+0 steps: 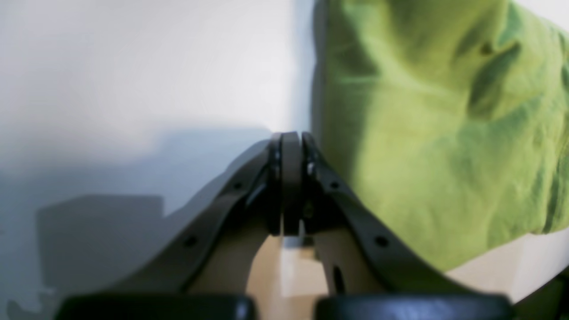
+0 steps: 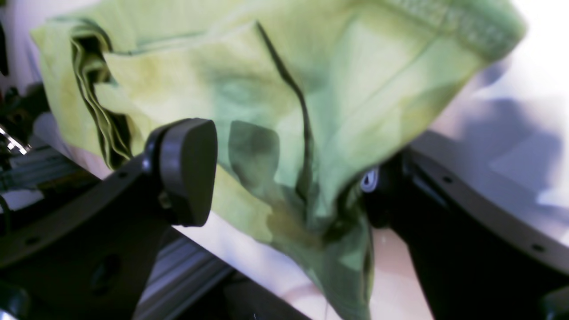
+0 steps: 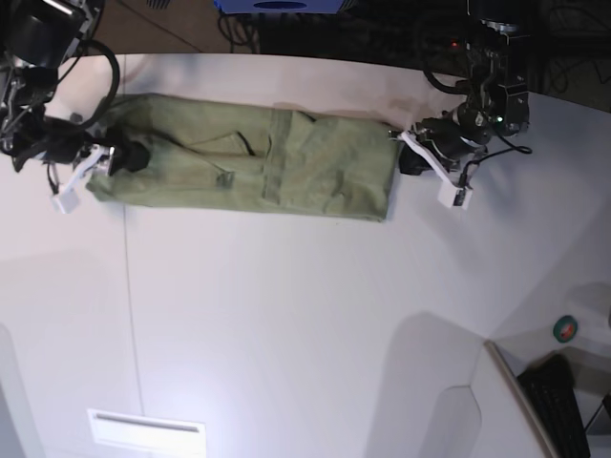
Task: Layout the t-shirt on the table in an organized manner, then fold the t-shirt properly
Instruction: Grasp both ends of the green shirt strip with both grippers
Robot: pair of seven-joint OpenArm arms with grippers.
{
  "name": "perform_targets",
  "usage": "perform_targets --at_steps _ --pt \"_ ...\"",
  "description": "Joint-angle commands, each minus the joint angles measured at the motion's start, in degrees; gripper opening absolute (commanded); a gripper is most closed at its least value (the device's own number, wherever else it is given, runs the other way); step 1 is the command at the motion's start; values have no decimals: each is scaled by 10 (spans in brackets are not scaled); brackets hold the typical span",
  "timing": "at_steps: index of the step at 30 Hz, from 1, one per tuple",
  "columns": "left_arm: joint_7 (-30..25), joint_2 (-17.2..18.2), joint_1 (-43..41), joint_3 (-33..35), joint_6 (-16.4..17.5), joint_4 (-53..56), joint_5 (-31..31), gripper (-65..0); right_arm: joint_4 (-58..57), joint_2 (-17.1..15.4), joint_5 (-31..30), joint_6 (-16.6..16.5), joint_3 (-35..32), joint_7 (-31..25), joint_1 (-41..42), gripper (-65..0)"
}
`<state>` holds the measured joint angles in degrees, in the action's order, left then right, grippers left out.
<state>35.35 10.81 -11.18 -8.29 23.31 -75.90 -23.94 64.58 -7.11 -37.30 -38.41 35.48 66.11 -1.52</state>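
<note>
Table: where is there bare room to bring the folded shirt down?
The table is bare across the whole stretch below the t-shirt. Crowded: the far strip, with the right end effector and left end effector at the shirt's ends.

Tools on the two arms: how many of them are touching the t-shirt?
1. The right tool, open, straddles the t-shirt end. The left tool, shut, sits beside the other end, apparently not touching.

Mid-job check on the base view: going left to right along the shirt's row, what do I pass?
right hand → t-shirt → left hand, all on the white table.
</note>
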Motion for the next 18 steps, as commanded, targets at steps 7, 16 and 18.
perform_targets --at_steps 7,16,18 --pt "-8 -6 5 17 6 -9 -7 -650 8 0 21 3 -1 6 0 -300" --pt "-6 -2 5 16 6 -9 -7 -650 7 -8 22 7 0 -39 1 -306" --pt "-6 -2 5 19 6 -9 -7 -650 7 -8 22 7 0 -40 2 -372"
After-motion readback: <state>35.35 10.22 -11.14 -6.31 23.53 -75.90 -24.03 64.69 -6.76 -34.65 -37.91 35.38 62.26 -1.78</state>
